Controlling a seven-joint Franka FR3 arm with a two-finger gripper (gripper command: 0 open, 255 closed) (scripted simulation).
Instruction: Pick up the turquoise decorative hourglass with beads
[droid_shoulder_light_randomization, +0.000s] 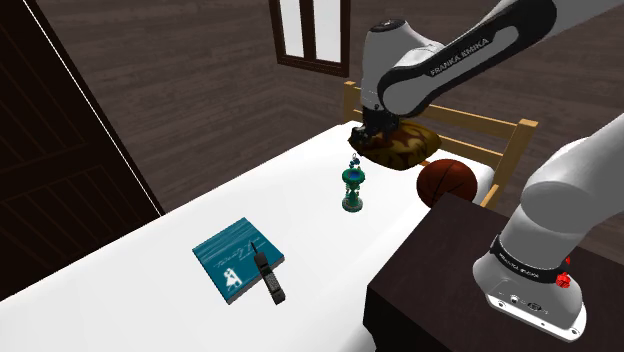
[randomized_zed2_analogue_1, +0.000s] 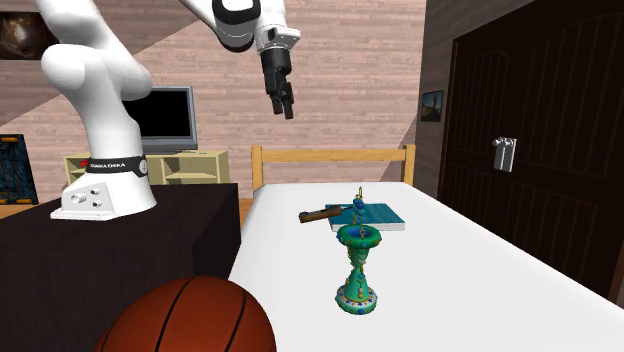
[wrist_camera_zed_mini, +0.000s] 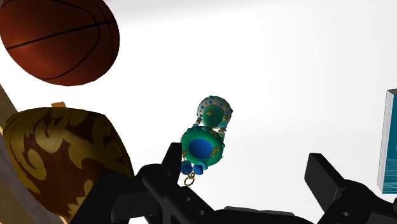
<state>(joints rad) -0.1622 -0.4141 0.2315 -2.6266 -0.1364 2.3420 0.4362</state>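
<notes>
Found the fingers (wrist_camera_zed_mini: 170, 170) spread wide and clasping nothing. Judged this to be readiness to take a narrow object, not a grip in progress. Noted the gripper (wrist_camera_zed_mini: 245, 160) pointing down, high over the white bed (randomized_zed2_analogue_1: 480, 290), at upper centre-left of the second exterior view.

Located the turquoise hourglass (wrist_camera_zed_mini: 203, 137) below, seen end-on from the wrist camera. Placed it closer to one finger than the other, off the midline and well apart only from the farther one. Confirmed it upright on its base at lower centre of the second exterior view and centre-right of the shoulder view, with beads and a small hook at the top. Judged the height of the hand as clearance over that hook, and the offset as needing correction before any descent. Advised closing on the slim waist, since the flared ends would slip.

Recorded a basketball (droid_shoulder_light_randomization: 445, 182) some way off from the hourglass, at right of centre in the shoulder view, and a brown-and-gold patterned cushion (droid_shoulder_light_randomization: 400, 145) near it, against the wooden bed frame (droid_shoulder_light_randomization: 520, 135). Judged both far enough off not to foul an open finger on the way down.

Logged a teal book (droid_shoulder_light_randomization: 236, 257) carrying a dark slim handset (droid_shoulder_light_randomization: 268, 275), lower centre-left in the shoulder view, well apart and no obstruction. Pick-up not yet begun.
</notes>
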